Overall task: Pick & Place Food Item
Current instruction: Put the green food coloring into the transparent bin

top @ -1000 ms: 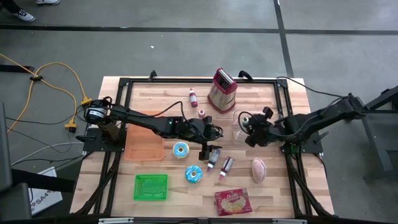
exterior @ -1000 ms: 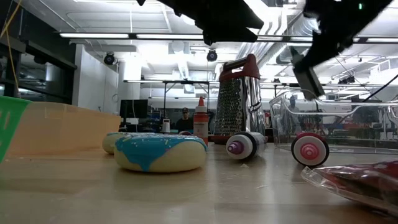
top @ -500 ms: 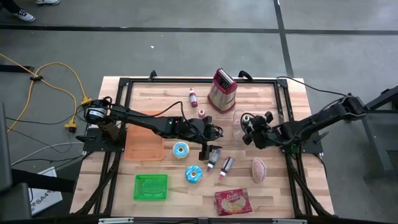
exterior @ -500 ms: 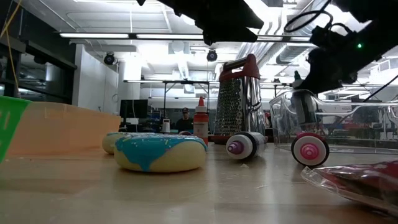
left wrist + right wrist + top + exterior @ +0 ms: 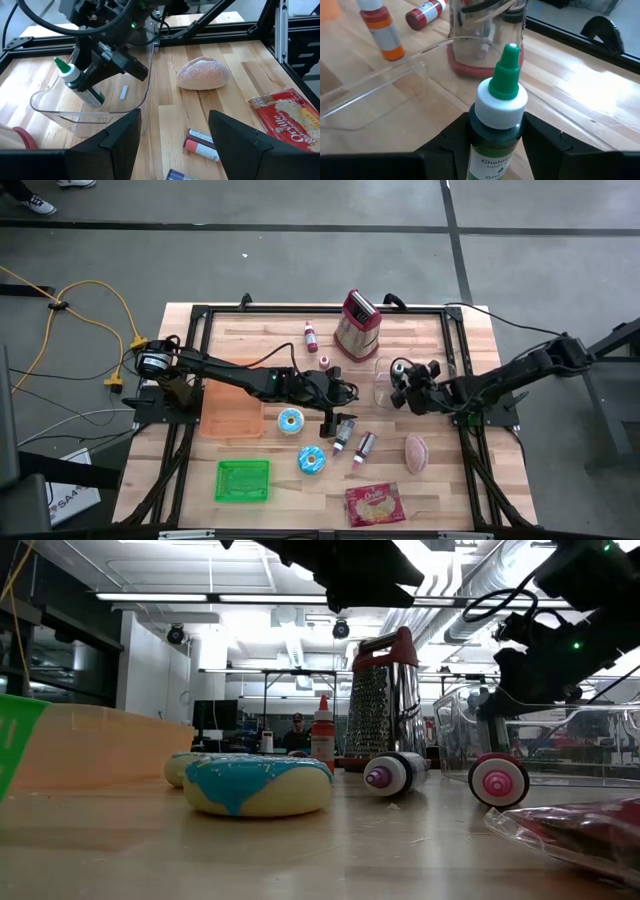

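My right gripper (image 5: 398,383), right of centre in the overhead picture, is clamped on a small green-capped bottle (image 5: 501,116); the wrist picture shows its white collar and green nozzle standing up between my two fingers. I hold it over the clear plastic tray (image 5: 90,107), which lies on the worktop (image 5: 450,480) just below the metal grater (image 5: 357,323).

My left gripper (image 5: 328,425) hangs at mid-frame over the two small tubes (image 5: 354,440), its fingers apart and holding nothing.

What I judge could go wrong:
- The bottle is gripped high on its body and looks tilted. If I let go from here it may tip, roll on the tray floor or bounce off the thin wall.
- The tray is light and see-through. A finger catching its rim could shove it against the grater or flip an edge up.
- The grater stands close by in the upper part of the wrist picture, so a wide swing of my wrist may knock it over.
- The orange-capped bottle (image 5: 379,27) and the red tube (image 5: 425,12) sit beyond the tray, and a sliding tray could push them.
- My left arm lies close across the middle, so a careless pull-back risks a brush between arms.
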